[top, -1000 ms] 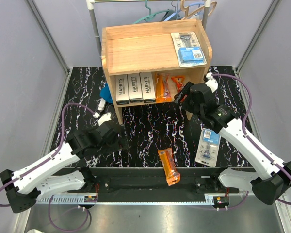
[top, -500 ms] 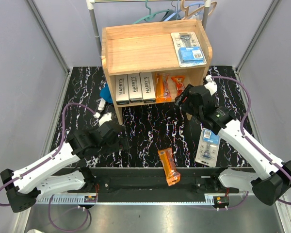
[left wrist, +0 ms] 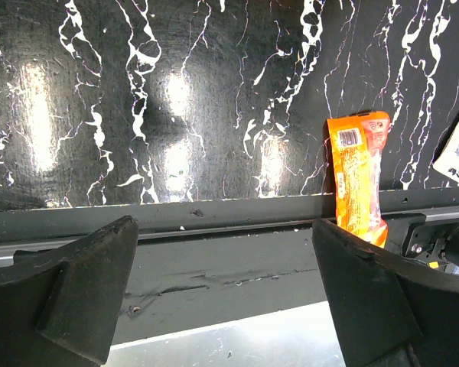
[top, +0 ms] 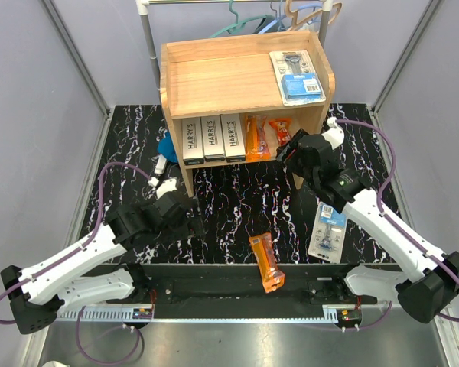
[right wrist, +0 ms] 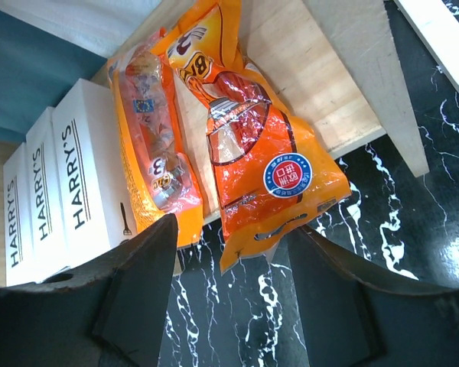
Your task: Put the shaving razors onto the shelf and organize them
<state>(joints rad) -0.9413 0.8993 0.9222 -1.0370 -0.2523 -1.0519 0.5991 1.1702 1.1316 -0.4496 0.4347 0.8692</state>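
The wooden shelf (top: 214,76) stands at the back. Its lower tier holds three white HARRY'S boxes (top: 213,138) and two orange packets (top: 256,136) (top: 279,131). A blister pack (top: 297,76) lies on top. My right gripper (top: 288,157) hovers open just in front of the right-hand orange packet (right wrist: 256,145), whose end overhangs the shelf edge between the fingers, untouched. Another orange packet (top: 265,261) and a blister pack (top: 328,229) lie on the table near the front. The left gripper (top: 185,222) is wide open and holds nothing, with that orange packet (left wrist: 357,176) to its right.
A blue object (top: 166,145) and a small white piece (top: 161,163) lie left of the shelf. A metal rail (top: 145,23) with hangers (top: 291,15) stands behind it. Grey walls close in both sides, and a dark rail (left wrist: 214,222) runs along the table's front edge.
My right gripper has shifted slightly at the shelf front and its jaws have narrowed a little. The left arm has not moved.
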